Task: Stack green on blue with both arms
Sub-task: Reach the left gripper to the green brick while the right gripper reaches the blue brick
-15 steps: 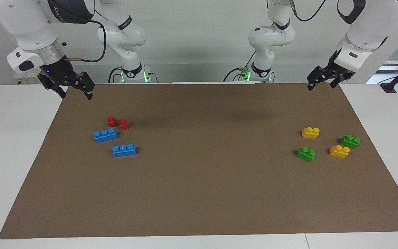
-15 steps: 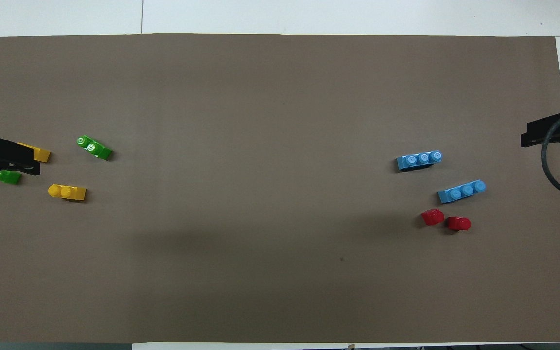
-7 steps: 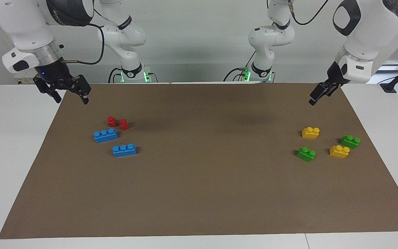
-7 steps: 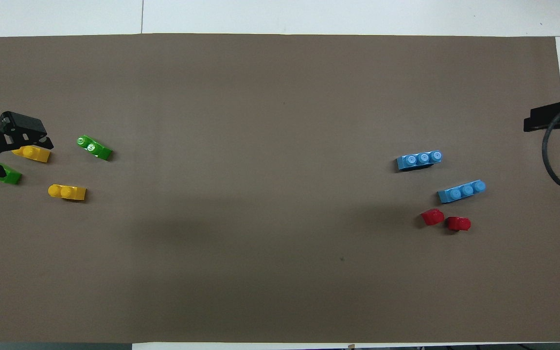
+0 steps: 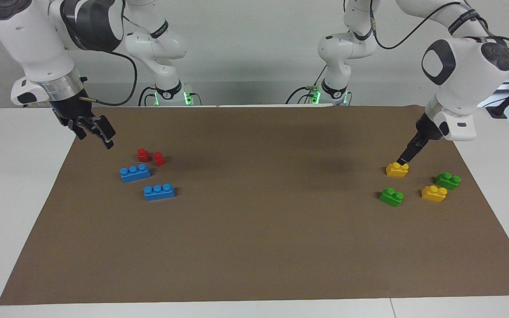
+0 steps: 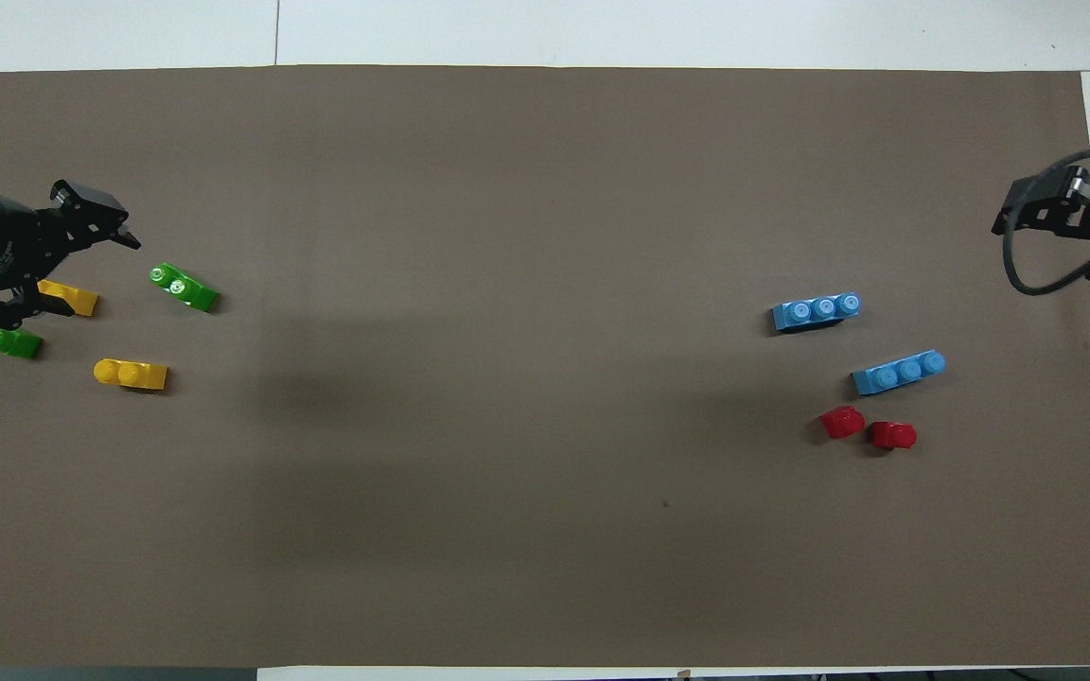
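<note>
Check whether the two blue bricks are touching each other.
Apart. The overhead view shows a strip of bare brown mat between the blue brick nearer to the robots and the other blue brick; the facing view agrees.

We see the left gripper (image 5: 403, 160) tipped down well above a yellow brick (image 5: 397, 169), with two green bricks (image 5: 391, 197) (image 5: 447, 180) and a second yellow brick (image 5: 434, 193) near it on the brown mat (image 5: 254, 247). The right gripper (image 5: 97, 132) hangs over the mat's edge, jaws apart (nothing between them), with two red pieces (image 5: 150, 156) and two blue bricks (image 5: 135, 172) (image 5: 159, 191) lying close by.
</note>
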